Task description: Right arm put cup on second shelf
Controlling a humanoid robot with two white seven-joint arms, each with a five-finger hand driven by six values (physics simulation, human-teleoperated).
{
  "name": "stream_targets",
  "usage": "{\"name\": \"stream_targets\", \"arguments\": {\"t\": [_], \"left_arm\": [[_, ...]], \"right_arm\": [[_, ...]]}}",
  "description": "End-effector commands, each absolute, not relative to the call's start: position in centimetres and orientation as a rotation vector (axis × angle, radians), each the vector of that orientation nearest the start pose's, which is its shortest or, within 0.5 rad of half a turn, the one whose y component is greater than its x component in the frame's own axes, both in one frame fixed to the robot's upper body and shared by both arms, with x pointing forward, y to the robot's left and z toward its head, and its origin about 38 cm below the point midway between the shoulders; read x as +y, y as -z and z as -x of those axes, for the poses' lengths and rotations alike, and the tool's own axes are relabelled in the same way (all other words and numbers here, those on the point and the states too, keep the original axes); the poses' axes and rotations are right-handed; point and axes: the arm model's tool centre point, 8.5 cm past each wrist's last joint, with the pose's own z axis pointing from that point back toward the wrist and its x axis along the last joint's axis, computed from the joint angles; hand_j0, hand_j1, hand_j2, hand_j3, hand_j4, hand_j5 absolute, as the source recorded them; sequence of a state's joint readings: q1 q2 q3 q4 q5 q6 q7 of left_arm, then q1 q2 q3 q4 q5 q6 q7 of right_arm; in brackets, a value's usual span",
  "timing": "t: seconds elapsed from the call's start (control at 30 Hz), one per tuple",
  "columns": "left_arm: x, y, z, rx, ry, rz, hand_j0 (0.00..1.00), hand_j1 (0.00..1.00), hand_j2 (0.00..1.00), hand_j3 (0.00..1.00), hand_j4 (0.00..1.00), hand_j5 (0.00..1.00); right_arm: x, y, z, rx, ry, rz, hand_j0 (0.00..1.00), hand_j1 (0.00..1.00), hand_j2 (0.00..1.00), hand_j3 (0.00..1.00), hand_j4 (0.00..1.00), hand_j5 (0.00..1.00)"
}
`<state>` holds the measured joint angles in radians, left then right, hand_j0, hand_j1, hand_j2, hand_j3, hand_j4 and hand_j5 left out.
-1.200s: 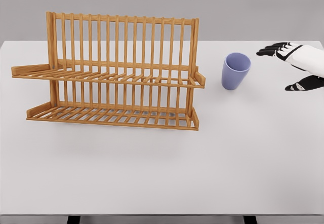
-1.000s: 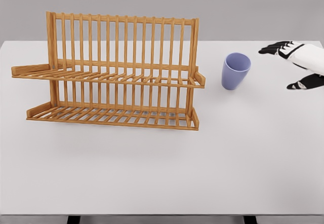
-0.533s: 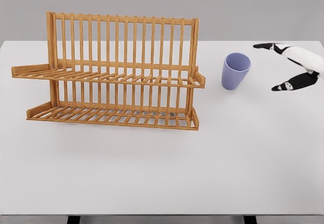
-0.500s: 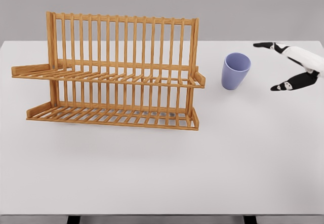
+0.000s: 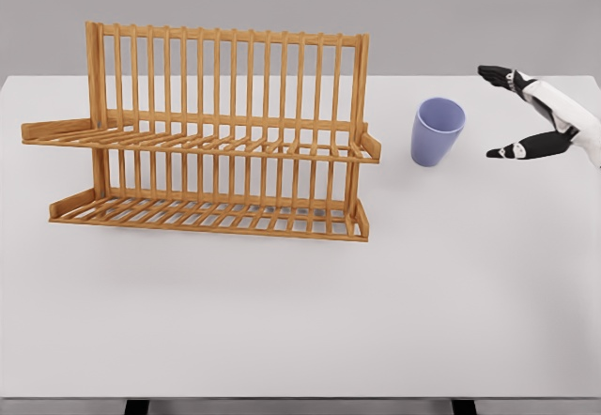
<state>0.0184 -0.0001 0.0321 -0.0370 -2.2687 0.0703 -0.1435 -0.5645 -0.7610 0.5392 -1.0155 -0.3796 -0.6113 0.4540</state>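
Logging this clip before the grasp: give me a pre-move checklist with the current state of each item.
1. Right hand open, thumb and fingers spread: ok.
2. Hand facing the cup, still apart from it: ok.
3. Cup upright on the table, mouth up: ok.
4. Nothing between hand and cup: ok.
5. Upper shelf of the rack holds nothing: ok.
6. Left arm out of the way: cannot tell, not in view.
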Motion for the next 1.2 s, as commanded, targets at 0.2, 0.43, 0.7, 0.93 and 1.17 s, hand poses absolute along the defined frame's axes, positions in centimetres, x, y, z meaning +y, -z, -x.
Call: {"name": "stream_targets", "arguments": {"t": [0.2,0.43,0.7,0.93,1.17], "left_arm": [[28.2,26.1,0.3,0.286,2.216,-0.07,1.0,1.0,1.0,1.0,1.0,1.0],[28.2,26.1,0.3,0.287,2.215,-0.069,1.0,1.0,1.0,1.0,1.0,1.0],[28.2,26.1,0.3,0.286,2.216,-0.07,1.0,1.0,1.0,1.0,1.0,1.0],[28.2,26.1,0.3,0.287,2.215,-0.069,1.0,1.0,1.0,1.0,1.0,1.0],[28.2,26.1,0.3,0.287,2.215,-0.069,1.0,1.0,1.0,1.0,1.0,1.0]], "right_arm": [[-40.3,-15.0,-47.5,-1.643,-0.787,-0.077,1.0,1.0,1.0,1.0,1.0,1.0],[-40.3,-14.4,-48.5,-1.623,-0.567,-0.129,1.0,1.0,1.0,1.0,1.0,1.0],[-39.6,-12.5,-48.6,-1.576,-0.519,-0.164,1.0,1.0,1.0,1.0,1.0,1.0],[-39.1,-12.2,-48.8,-1.554,-0.505,-0.181,1.0,1.0,1.0,1.0,1.0,1.0],[-39.9,-12.3,-48.3,-1.552,-0.513,-0.164,1.0,1.0,1.0,1.0,1.0,1.0]]}}
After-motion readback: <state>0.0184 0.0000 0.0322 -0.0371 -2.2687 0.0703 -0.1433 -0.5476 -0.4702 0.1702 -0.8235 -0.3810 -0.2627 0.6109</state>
